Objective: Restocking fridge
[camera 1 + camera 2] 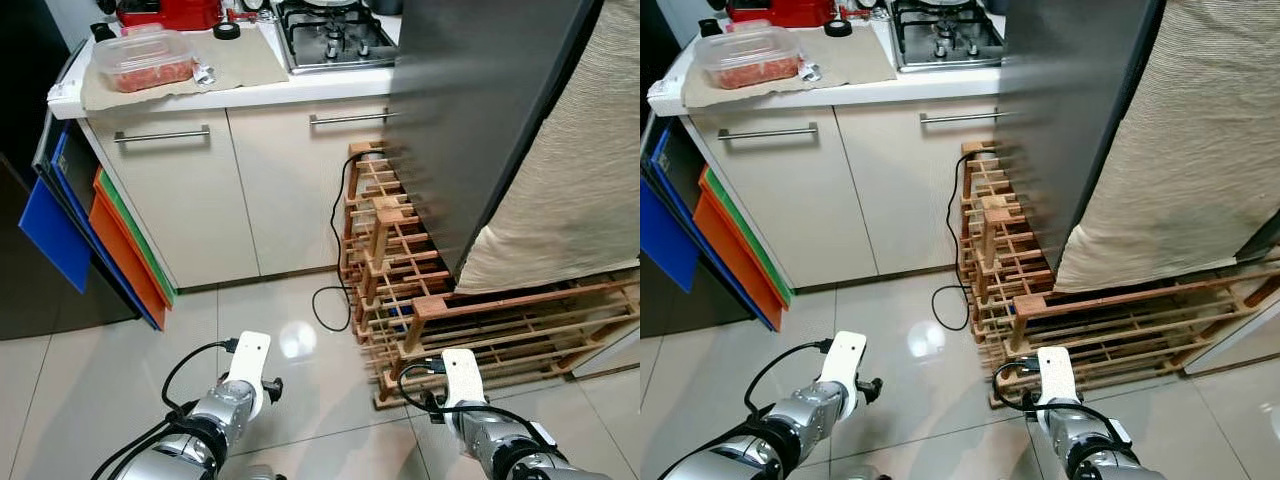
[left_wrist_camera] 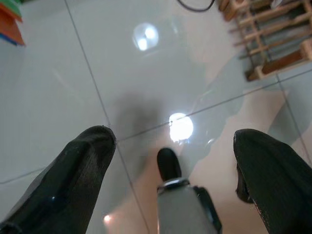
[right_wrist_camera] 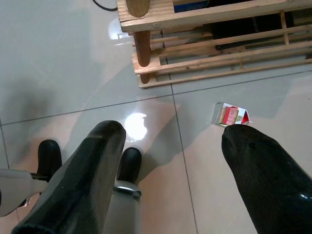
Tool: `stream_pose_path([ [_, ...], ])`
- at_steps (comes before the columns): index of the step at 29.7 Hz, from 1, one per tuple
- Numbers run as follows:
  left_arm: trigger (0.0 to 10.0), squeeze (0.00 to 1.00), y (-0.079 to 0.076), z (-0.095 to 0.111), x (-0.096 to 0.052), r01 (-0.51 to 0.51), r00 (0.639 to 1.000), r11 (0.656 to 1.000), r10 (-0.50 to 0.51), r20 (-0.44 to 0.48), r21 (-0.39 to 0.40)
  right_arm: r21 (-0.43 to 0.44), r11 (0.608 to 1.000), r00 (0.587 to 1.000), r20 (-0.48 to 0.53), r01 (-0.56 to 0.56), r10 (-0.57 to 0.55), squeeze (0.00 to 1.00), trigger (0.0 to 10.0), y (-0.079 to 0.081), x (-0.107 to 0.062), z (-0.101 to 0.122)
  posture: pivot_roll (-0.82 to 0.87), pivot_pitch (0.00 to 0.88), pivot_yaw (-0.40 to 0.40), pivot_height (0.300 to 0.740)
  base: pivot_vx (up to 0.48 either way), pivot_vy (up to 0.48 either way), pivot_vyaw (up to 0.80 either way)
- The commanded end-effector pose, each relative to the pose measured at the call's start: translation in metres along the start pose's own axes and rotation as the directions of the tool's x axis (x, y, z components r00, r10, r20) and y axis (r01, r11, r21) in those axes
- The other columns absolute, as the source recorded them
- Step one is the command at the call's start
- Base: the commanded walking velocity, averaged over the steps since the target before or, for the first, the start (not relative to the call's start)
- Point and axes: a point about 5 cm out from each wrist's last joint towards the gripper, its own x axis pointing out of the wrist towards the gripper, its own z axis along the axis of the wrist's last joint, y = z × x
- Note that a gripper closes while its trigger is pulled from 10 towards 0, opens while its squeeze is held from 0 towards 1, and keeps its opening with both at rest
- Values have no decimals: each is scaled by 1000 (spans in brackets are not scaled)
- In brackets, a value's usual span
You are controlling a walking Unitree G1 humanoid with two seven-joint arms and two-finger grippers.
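Note:
A tall dark grey fridge panel (image 1: 470, 110) stands at the right, with a beige cloth (image 1: 580, 170) hanging beside it. On the counter (image 1: 250, 90) at the far left sits a clear plastic container (image 1: 145, 58) of red food. Both arms hang low over the tiled floor: the left arm (image 1: 235, 395) and the right arm (image 1: 470, 400). My left gripper (image 2: 170, 136) is open with nothing between its fingers. My right gripper (image 3: 173, 130) is open too, above the floor near a small red and white carton (image 3: 230, 115).
A wooden rack (image 1: 400, 260) lies stacked against the fridge's foot, with a black cable (image 1: 330, 300) looping on the floor beside it. Blue, orange and green boards (image 1: 100, 240) lean against the cabinet's left end. A gas hob (image 1: 335, 40) sits on the counter.

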Motion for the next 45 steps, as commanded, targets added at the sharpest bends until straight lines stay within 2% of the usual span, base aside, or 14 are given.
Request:
stream_pose_path([
  [1, 10000, 0, 3, 14, 0, -8, 1000, 1000, 8, 9, 16, 0, 1000, 1000, -7, 7, -7, 0, 10000, -3, 0, 0, 102, 0, -23, 740, 0, 0, 0],
  [9, 10000, 0, -5, 12, 0, 19, 1000, 999, -19, 3, 31, -10, 1000, 1000, -14, 10, -10, 0, 10000, -4, 0, -2, 105, 0, -30, 740, 0, 0, 0],
  [25, 10000, 0, -3, 3, 0, 25, 1000, 996, -24, -17, 89, -19, 1000, 1000, -26, -1, 0, 0, 10000, -1, 0, -8, 110, 0, -29, 740, 0, 0, 0],
  [32, 10000, 0, -2, 1, 0, 14, 1000, 996, -13, -16, 90, -31, 1000, 999, -35, -2, 1, 0, 10000, -1, -1, -11, 119, 0, -42, 740, 0, 0, 0],
  [45, 10000, 0, -10, 0, 1, 38, 999, 995, -37, -13, 96, -54, 998, 999, -40, -13, 11, 0, 10000, -2, -1, -14, 134, 0, -63, 740, 0, 0, 0],
])
